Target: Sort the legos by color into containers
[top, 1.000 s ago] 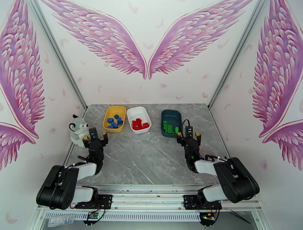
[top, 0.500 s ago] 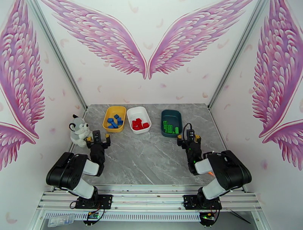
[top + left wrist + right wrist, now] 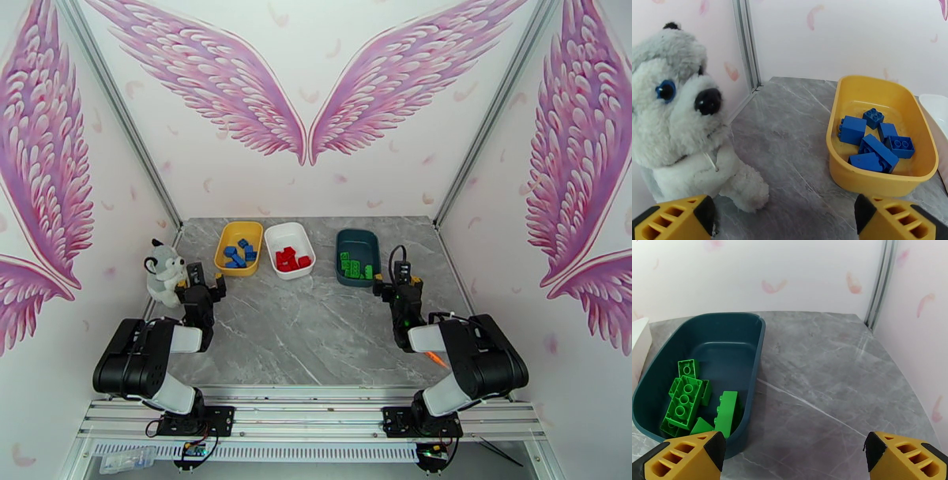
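I hold the left pincer [image 3: 202,279] spread and empty, arm folded low beside the husky [image 3: 163,272], facing blue legos [image 3: 238,253] in the yellow tray [image 3: 238,225]; red legos [image 3: 290,258] lie in the white tray [image 3: 289,226]; the right pincer [image 3: 396,283], also apart, faces green legos [image 3: 352,268] in the teal tray [image 3: 357,232]

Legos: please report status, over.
Left tool open, empty, by husky. Right tool open, empty. Blue legos in yellow tray, red legos in white tray, green legos in teal tray.

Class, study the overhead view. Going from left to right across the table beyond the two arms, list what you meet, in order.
plush husky → yellow tray holding blue legos → white tray holding red legos → teal tray holding green legos
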